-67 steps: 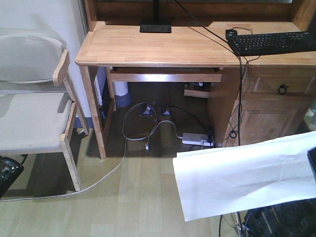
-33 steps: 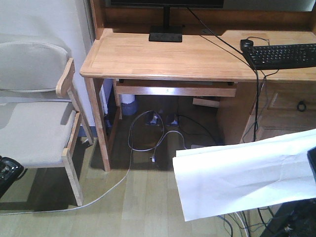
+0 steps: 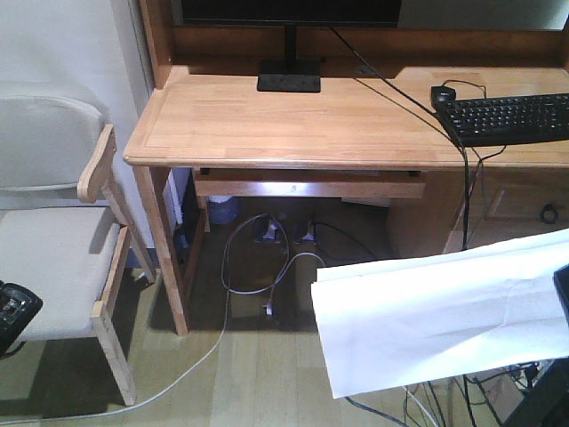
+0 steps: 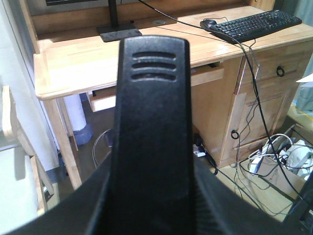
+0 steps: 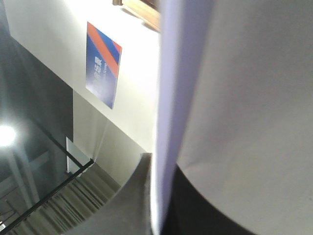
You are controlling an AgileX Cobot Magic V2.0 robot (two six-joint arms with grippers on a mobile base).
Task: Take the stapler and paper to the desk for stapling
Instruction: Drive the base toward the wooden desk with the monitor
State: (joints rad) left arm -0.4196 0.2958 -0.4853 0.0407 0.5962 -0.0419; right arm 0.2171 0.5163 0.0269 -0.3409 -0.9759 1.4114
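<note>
The light-wood desk [image 3: 293,120] stands ahead, also seen in the left wrist view as the desk [image 4: 78,63]. A black stapler [image 4: 152,122] with ribbed grooves near its tip fills that view. My left gripper [image 4: 154,215] is shut on it, one dark finger on each side. In the front view that gripper [image 3: 13,311] is a dark shape at the lower left edge. The white paper [image 3: 436,311] hangs creased at the lower right, below desk height. My right gripper [image 5: 159,210] is shut on the paper [image 5: 244,98], seen edge-on.
A cushioned wooden chair [image 3: 44,240] stands left of the desk. On the desk are a monitor stand [image 3: 289,80], a black keyboard [image 3: 507,116] and a mouse [image 3: 442,92]. Cables [image 3: 267,267] lie on the floor beneath. A drawer unit [image 4: 264,98] fills the right side.
The desk has come closer and sits lower in the front view, and the chair has slid leftward. The paper and both grippers keep their places in the frame.
</note>
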